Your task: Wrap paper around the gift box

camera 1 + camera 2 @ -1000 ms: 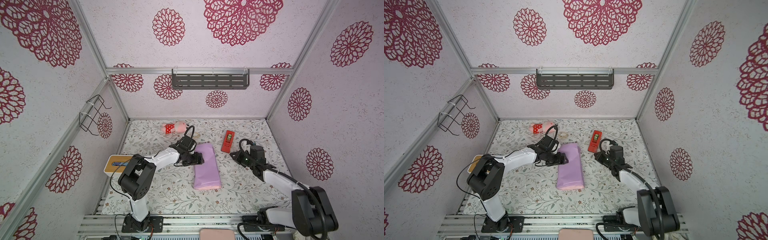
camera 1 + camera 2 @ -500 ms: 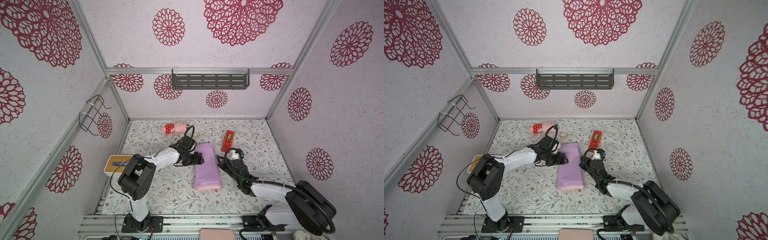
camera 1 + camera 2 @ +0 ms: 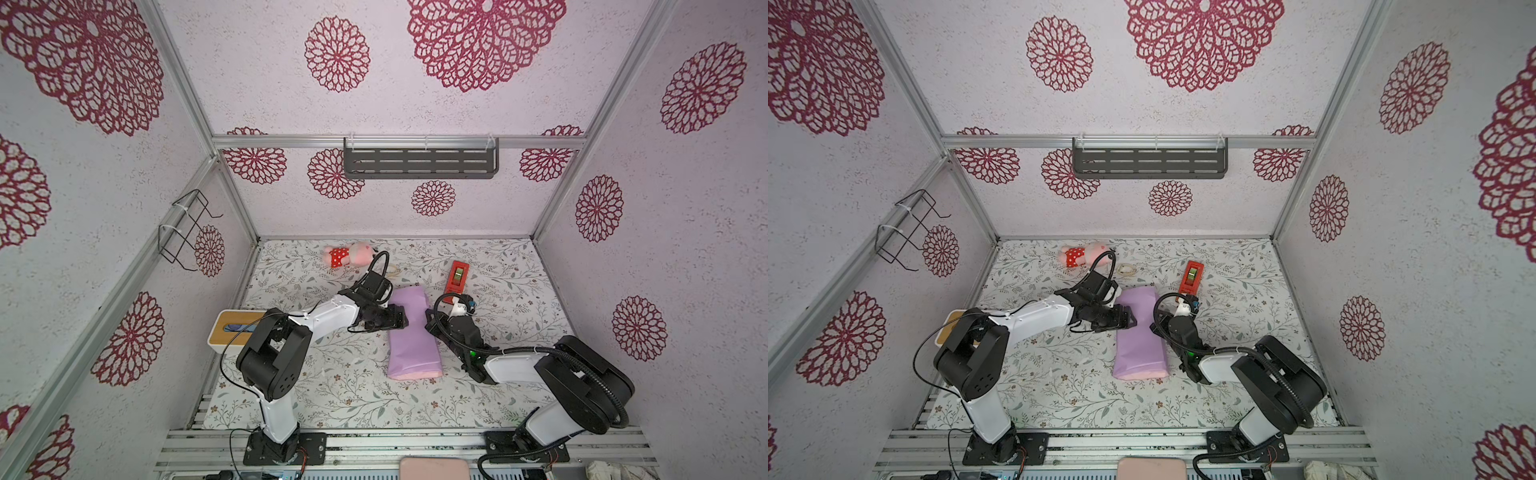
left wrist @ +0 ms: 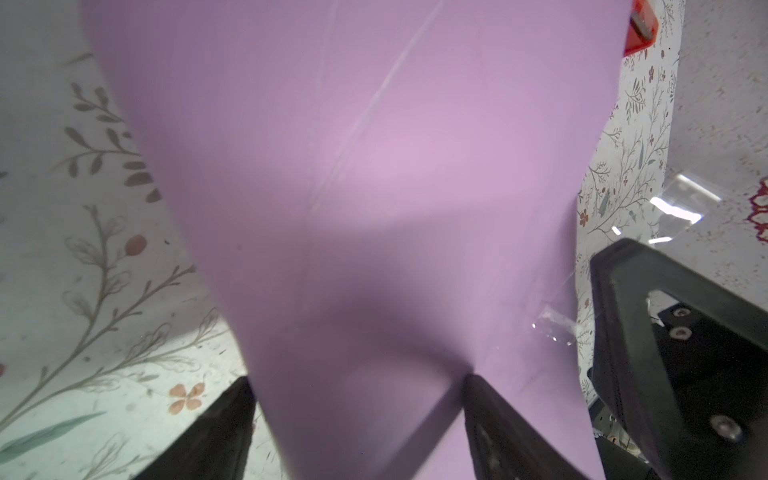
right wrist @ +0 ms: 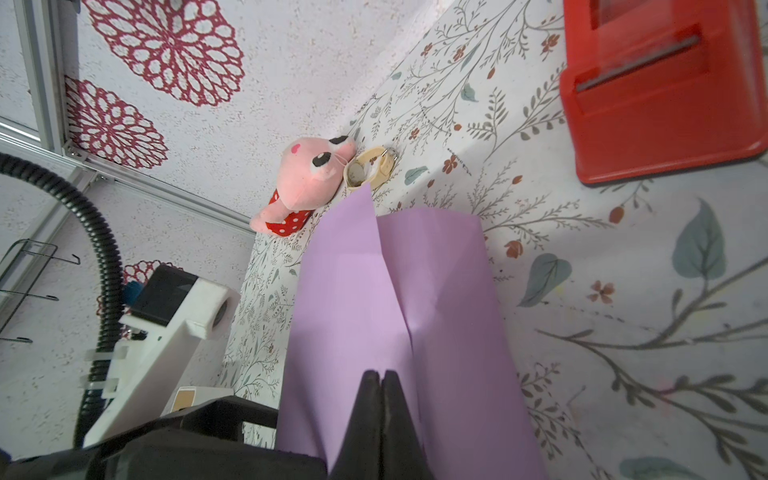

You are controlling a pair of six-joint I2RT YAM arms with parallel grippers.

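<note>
The paper (image 3: pixel 411 336) (image 3: pixel 1140 332) lies lilac side out, folded into a long bundle at the middle of the table. The gift box is hidden inside it. My left gripper (image 3: pixel 399 320) (image 3: pixel 1128 320) meets the bundle's left side. In the left wrist view the left gripper (image 4: pixel 361 382) is open wide, with lilac paper (image 4: pixel 374 166) between the jaws and one fingertip (image 4: pixel 473 386) denting it. My right gripper (image 3: pixel 430 326) (image 3: pixel 1156 326) is at the bundle's right side. In the right wrist view the right gripper (image 5: pixel 381 374) is shut, its tips over the paper (image 5: pixel 395 291) beside the overlap seam.
A red tape dispenser (image 3: pixel 458 275) (image 5: pixel 665 91) lies beyond the right gripper. A pink plush toy (image 3: pixel 349 254) and a cream watch (image 5: pixel 372 166) sit at the back. A white tissue box (image 3: pixel 232 328) stands at the left edge. Clear tape (image 4: pixel 681 203) shows by the right gripper.
The right arm swung from beside the tape dispenser leftward to the bundle's right side, staying shut. The left arm and the paper have not moved.
</note>
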